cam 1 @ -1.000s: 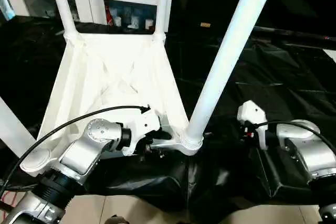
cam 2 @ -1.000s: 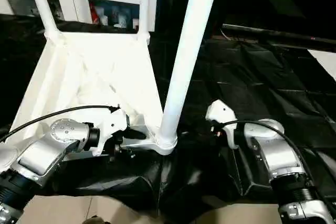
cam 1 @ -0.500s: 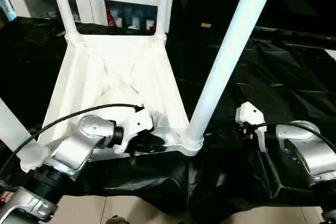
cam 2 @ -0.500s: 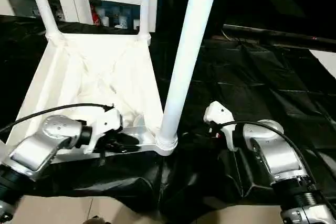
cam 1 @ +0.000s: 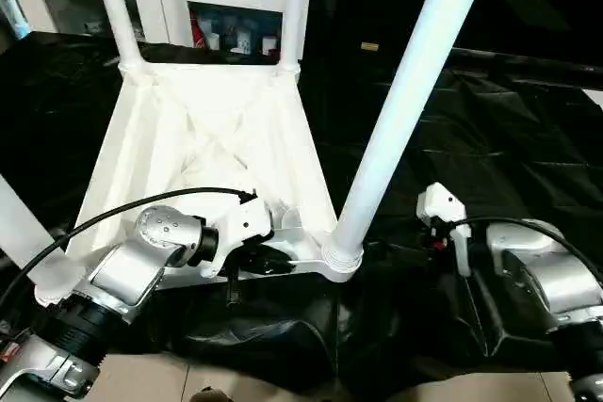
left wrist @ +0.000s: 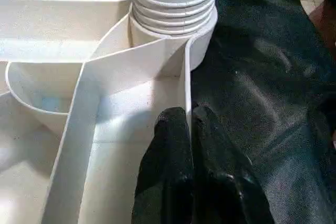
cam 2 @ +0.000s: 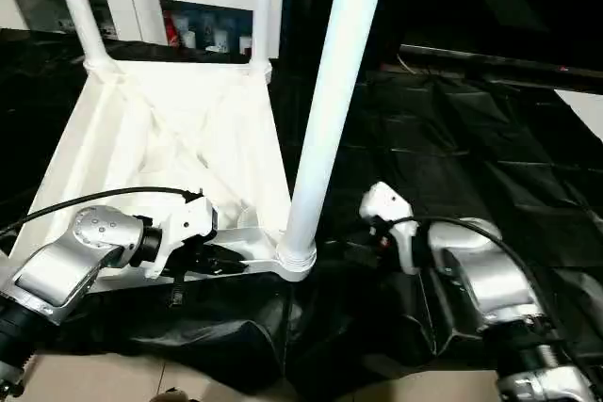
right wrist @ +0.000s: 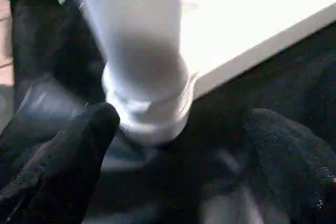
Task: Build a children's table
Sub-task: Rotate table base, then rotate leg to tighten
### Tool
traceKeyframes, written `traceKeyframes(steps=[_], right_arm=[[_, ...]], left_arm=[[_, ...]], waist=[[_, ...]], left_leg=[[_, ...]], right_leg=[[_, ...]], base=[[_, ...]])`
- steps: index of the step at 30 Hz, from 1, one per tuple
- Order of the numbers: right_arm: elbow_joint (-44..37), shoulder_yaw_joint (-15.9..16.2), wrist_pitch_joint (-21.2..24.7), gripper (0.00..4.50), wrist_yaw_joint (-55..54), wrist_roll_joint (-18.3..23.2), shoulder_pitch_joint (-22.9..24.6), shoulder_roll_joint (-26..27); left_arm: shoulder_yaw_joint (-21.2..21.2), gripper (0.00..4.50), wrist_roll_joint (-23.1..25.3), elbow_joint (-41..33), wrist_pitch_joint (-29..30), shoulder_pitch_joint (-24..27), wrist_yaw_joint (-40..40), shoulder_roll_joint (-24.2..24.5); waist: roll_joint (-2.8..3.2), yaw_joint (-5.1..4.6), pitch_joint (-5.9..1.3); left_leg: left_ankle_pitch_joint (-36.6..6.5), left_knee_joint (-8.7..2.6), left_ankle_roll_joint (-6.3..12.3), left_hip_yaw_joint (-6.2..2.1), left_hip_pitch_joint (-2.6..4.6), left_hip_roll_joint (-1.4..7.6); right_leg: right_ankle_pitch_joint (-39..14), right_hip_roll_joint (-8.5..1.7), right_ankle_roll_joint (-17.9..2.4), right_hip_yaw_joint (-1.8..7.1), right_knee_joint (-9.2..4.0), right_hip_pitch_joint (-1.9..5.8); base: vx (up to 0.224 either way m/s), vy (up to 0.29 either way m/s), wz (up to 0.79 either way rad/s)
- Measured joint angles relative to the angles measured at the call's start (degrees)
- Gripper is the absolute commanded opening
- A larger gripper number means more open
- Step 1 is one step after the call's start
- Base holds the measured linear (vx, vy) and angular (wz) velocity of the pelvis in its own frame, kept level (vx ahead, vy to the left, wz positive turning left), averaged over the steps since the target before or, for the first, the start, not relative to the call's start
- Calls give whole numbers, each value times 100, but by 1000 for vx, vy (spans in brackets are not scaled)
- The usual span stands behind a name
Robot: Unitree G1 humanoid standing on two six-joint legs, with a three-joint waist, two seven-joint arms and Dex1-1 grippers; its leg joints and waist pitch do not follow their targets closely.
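Four legs were seen seated in the upturned table top (cam 1: 203, 134), its near rim pinched by the left gripper (left wrist: 190, 124), the right gripper (right wrist: 178, 129) spread wide beside the near-right leg (cam 1: 400, 110), so flipping likely remained.

Honestly can't read a single word, brand, number or sign anywhere here. The stuff on the cabinet shelf (cam 1: 231, 37) in the back is way too small to make out.
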Motion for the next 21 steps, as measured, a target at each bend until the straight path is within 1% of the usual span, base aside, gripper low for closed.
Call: traceKeyframes(steps=[3, 7, 10, 12, 14, 16, 18, 19, 20, 21], right_arm=[[63, 114, -178, 450, -70, -34, -16, 233], [93, 322, -213, 450, -262, -103, -38, 463], [153, 371, -330, 450, -291, -192, -61, 490], [274, 378, -353, 420, -305, -216, -129, 502], [312, 396, -393, 420, -308, -226, -147, 518], [314, 409, -394, 390, -319, -225, -148, 532], [317, 418, -394, 382, -313, -219, -148, 533], [318, 429, -395, 370, -306, -216, -149, 540], [327, 432, -397, 347, -306, -216, -154, 545], [341, 435, -402, 347, -302, -217, -162, 548]], left_arm=[[14, 2, 31, 4, 18, -1, 25, -44], [8, 2, 83, 13, 22, -22, 62, -139], [5, 2, 89, 17, 21, -25, 56, -142], [8, 0, 98, 26, 21, -25, 57, -145], [17, 0, 115, 46, 17, -29, 58, -147], [30, 0, 126, 58, 13, -29, 59, -148], [31, 0, 132, 62, 10, -29, 62, -150], [37, 0, 135, 66, 10, -29, 62, -150], [41, 0, 136, 70, 10, -29, 63, -149], [43, 0, 137, 72, 10, -29, 63, -150]], waist=[[-7, -1, -8], [-4, 19, -9], [-4, 33, -9], [-4, 25, -9], [-4, 22, -9], [-3, 18, -9], [-3, 15, -9], [-4, 10, -9], [-4, 7, -9], [-4, 4, -10]], left_leg=[[0, 0, 0, -4, 2, 0], [0, 3, 0, -3, -2, -2], [0, 3, 0, -2, -2, -2], [0, 3, 0, -2, -1, -2], [0, 2, 0, -3, 1, -1], [0, 2, 0, -3, 1, -1], [0, 2, 0, -3, 1, -2], [0, 2, 0, -3, 0, -2], [0, 2, 0, -3, 0, -2], [0, 2, 0, -3, 0, -2]], right_leg=[[0, -2, 0, -4, -1, 7], [0, -7, 0, -5, -7, 8], [0, -8, 0, -4, -8, 10], [0, -8, 0, -4, -6, 11], [0, -7, 0, -6, -4, 10], [0, -7, 0, -7, -4, 11], [0, -7, 0, -7, -5, 11], [0, -8, 0, -7, -6, 11], [0, -8, 0, -7, -6, 11], [0, -8, 0, -7, -6, 11]], base=[[0, 0, 0], [0, 0, 0], [0, 0, 0], [0, 0, 0], [0, 0, 0], [0, 0, 0], [0, 0, 0], [0, 0, 0], [0, 0, 0], [0, 0, 0]])
